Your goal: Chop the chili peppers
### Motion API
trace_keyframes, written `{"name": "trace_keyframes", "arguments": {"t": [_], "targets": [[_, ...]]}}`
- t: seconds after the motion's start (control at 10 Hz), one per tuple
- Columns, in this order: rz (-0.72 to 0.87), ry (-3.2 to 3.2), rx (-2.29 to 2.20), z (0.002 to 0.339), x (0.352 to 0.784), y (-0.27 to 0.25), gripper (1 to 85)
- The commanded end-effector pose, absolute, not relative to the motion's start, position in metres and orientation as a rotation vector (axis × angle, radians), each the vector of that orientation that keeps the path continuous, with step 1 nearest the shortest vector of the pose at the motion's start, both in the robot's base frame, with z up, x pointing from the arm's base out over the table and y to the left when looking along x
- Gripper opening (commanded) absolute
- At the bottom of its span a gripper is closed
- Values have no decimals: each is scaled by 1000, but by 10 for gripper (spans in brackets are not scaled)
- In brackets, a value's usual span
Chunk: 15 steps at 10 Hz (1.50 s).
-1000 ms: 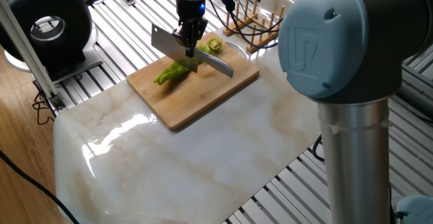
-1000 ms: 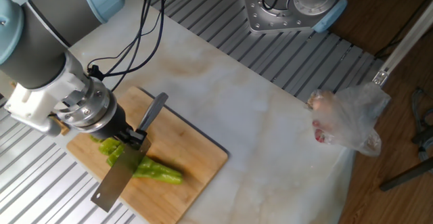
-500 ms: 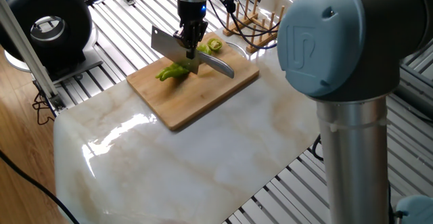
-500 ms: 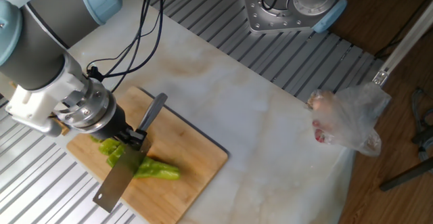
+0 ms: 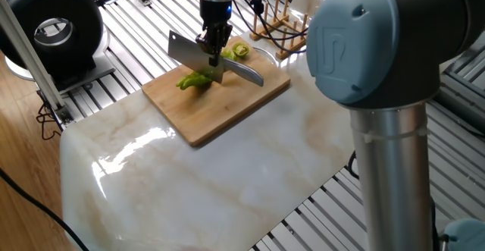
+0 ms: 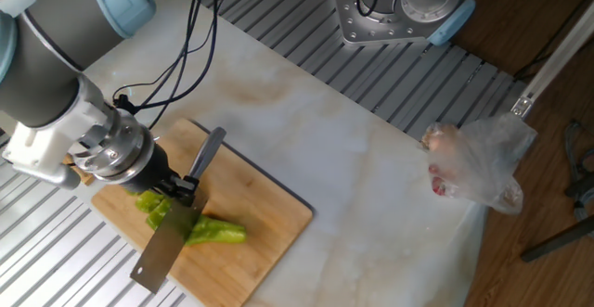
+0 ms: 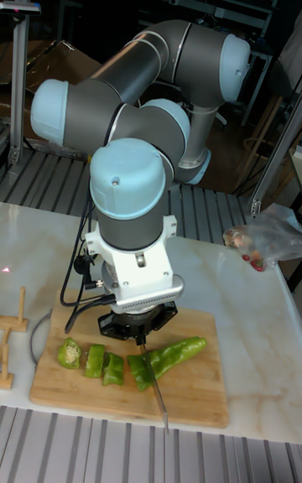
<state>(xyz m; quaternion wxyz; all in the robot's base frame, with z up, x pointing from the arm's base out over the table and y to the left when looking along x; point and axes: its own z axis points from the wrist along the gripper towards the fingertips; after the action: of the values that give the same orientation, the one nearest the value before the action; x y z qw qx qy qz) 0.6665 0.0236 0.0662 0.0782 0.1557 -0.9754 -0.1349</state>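
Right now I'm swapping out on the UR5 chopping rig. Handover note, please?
Gripper: shut on the steel cleaver-style knife, blade down across the pepper.
Long wrinkled light-green chili pepper: uncut tapered part lies on the wooden cutting board, on the far side of the blade from the pieces.
Done: a few green cut pieces sit in a row at the stem end of the board.
Left: most of the pepper's length is unchopped; keep stepping the blade toward the tip.

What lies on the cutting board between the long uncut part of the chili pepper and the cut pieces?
The knife blade, held in the claw, stands between the uncut pepper part and the cut pieces; the tall fixed view shows it best.
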Motion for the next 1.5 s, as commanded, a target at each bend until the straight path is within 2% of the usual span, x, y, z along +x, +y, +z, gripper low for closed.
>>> {"name": "trace_keyframes", "arguments": {"t": [0.0,0.7,0.9,1.0,1.1,1.4], "targets": [[-398,-2918,474,64,670,20,13],[-369,-2925,456,57,672,26,13],[-394,-2897,432,71,671,16,13],[-376,-2892,405,79,669,8,13],[-291,-2926,332,78,671,7,13],[-268,-2972,182,71,680,16,13]]}}
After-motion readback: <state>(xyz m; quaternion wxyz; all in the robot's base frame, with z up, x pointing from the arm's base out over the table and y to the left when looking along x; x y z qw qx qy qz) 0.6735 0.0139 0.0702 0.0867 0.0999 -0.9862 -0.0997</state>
